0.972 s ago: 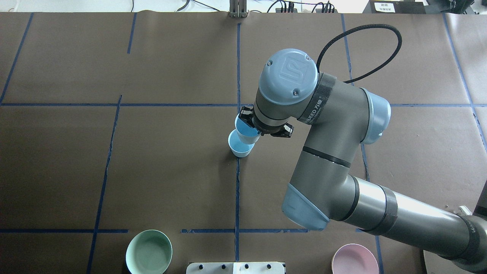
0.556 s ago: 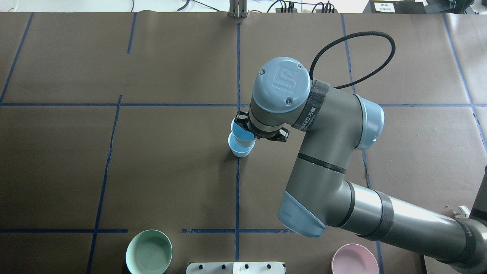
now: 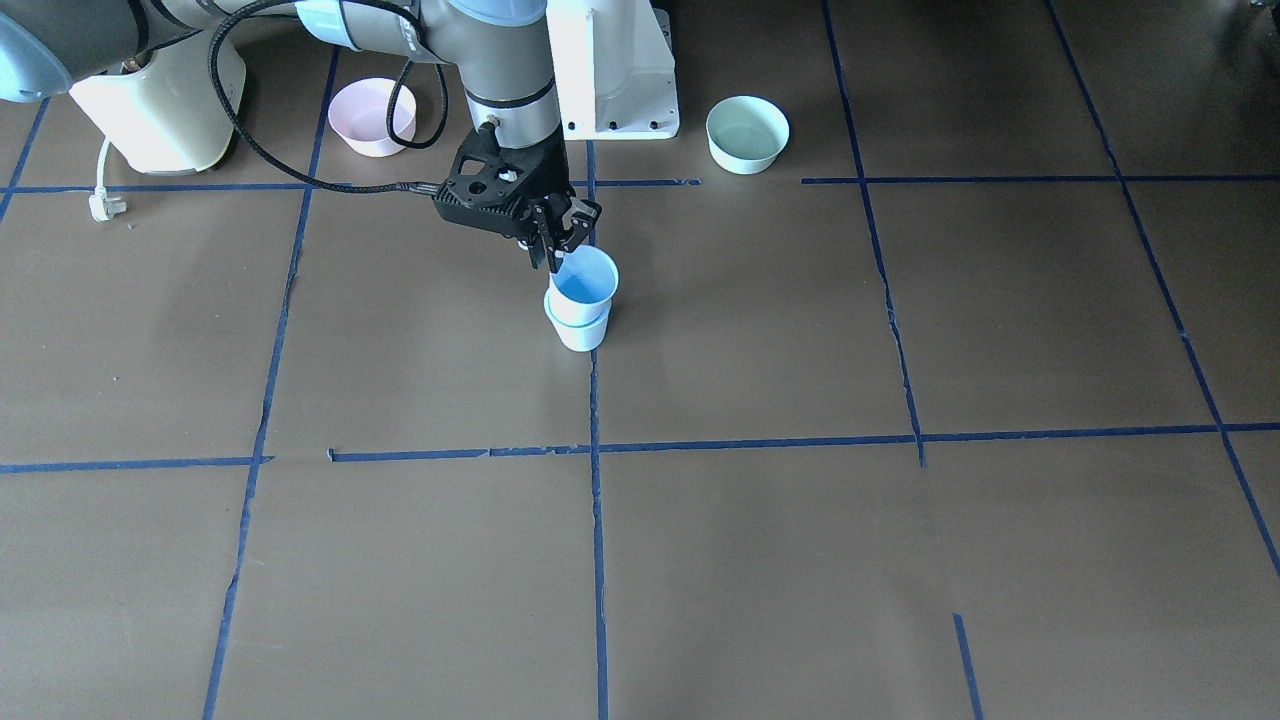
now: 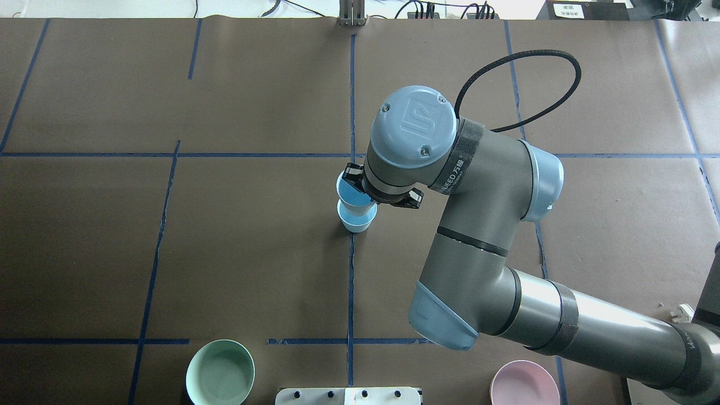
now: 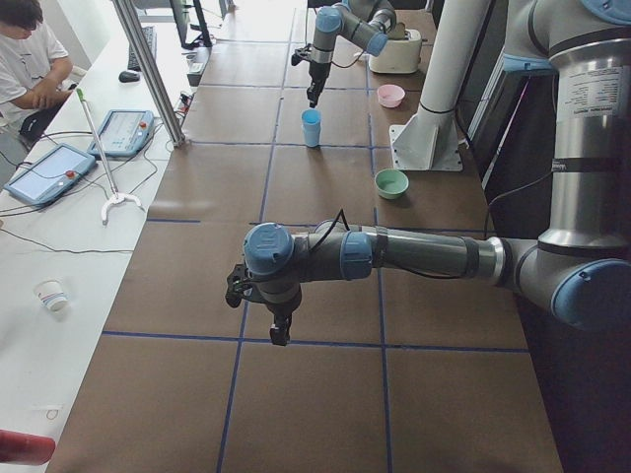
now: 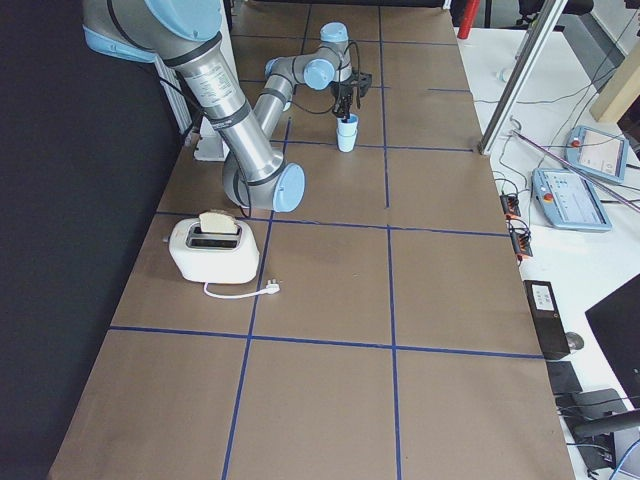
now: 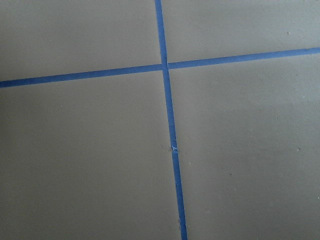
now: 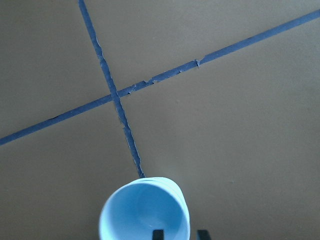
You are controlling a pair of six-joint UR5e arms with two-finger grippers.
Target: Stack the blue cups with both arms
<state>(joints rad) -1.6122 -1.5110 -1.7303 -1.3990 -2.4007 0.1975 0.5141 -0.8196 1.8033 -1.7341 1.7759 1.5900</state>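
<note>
Two blue cups stand nested at the table's middle. The upper cup (image 3: 583, 281) sits upright inside the lower cup (image 3: 578, 331); both also show in the overhead view (image 4: 352, 193). My right gripper (image 3: 556, 260) hangs over the upper cup's rim on the robot's side. In the right wrist view one fingertip (image 8: 157, 234) is inside the cup (image 8: 142, 215) and the other is outside, with a clear gap on both sides of the wall. My left gripper (image 5: 280, 330) shows only in the exterior left view, low over bare table far from the cups; I cannot tell its state.
A mint-green bowl (image 4: 220, 372) and a pink bowl (image 4: 524, 384) sit near the robot's edge, either side of the white pedestal (image 3: 610, 70). A toaster (image 6: 215, 248) with its cord lies towards the table's right end. Blue tape lines cross the brown table.
My right arm has moved the upper cup slightly left and down.
</note>
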